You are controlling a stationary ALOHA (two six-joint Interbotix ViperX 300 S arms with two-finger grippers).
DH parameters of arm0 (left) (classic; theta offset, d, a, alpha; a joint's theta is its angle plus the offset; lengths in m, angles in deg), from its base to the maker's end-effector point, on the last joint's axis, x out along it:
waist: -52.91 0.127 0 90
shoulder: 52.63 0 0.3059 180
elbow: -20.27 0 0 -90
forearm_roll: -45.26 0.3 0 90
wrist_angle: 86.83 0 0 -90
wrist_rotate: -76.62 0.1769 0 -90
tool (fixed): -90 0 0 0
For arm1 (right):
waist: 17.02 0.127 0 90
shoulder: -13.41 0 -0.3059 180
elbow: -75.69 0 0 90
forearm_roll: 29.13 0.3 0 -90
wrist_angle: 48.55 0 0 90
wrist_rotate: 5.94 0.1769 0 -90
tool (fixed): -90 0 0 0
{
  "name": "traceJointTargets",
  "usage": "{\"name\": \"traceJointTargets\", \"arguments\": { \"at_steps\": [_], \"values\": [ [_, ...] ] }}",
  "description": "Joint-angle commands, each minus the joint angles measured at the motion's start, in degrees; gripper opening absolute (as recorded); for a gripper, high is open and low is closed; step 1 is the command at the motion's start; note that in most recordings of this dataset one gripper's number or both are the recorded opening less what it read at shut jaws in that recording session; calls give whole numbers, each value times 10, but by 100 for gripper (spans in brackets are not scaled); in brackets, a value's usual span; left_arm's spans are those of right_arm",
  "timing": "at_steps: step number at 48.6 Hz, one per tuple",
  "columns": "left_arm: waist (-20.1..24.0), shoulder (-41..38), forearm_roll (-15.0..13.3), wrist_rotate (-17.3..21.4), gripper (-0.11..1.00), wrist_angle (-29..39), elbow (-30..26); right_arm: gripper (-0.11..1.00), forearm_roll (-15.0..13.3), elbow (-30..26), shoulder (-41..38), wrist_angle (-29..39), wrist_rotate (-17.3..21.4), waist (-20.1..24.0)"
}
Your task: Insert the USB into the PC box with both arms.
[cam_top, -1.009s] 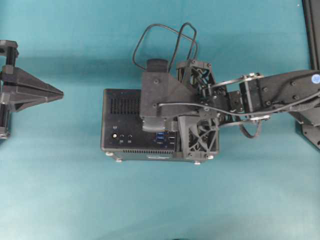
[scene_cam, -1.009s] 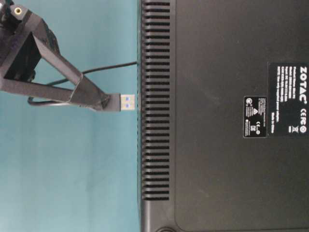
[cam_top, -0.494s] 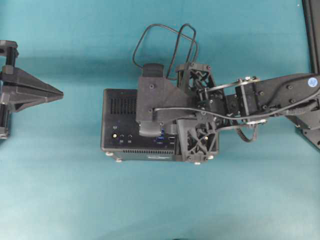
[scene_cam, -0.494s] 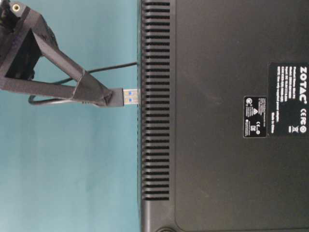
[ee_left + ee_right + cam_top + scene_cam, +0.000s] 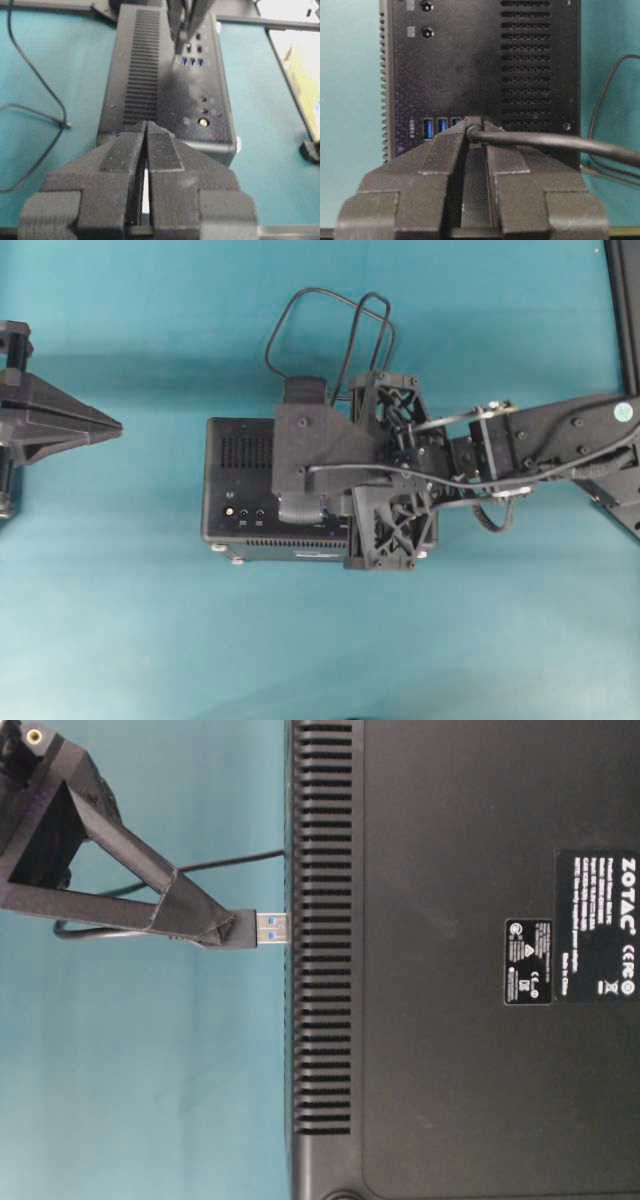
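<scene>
The right gripper (image 5: 472,131) pinches the plug of the USB cable (image 5: 237,929) above the computer box (image 5: 240,490), its silvery tip right at the box's slotted edge, while the left gripper (image 5: 146,131), fingers pressed together and empty, hangs apart.

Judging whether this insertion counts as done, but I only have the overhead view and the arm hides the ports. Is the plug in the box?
Observer: Not fully. At table level the plug's silver tip meets the box face, most of its metal exposed.
Reviewer: Is it gripped?
Observer: Yes; the right wrist view shows the right jaws shut on the plug.
Reviewer: Which port?
Observer: Three blue ports show just left of the plug there; what is beneath it is hidden.
</scene>
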Motion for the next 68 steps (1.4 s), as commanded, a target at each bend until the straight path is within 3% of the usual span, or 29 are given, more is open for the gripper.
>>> {"name": "traceJointTargets", "arguments": {
  "at_steps": [1, 31, 48, 68],
  "values": [
    [-1, -1, 2, -1, 0, -7, -7, 11, 3, -3, 6, -1, -1, 4],
    [-1, -1, 2, 0, 0, -7, -10, 11, 12, -14, 4, -1, -6, 8],
    [-1, -1, 2, 0, 0, -8, -8, 11, -40, -14, -3, 7, -4, 2],
    [-2, -1, 2, -1, 0, -8, -6, 11, -18, -20, -8, 4, 0, 18]
  ]
}}
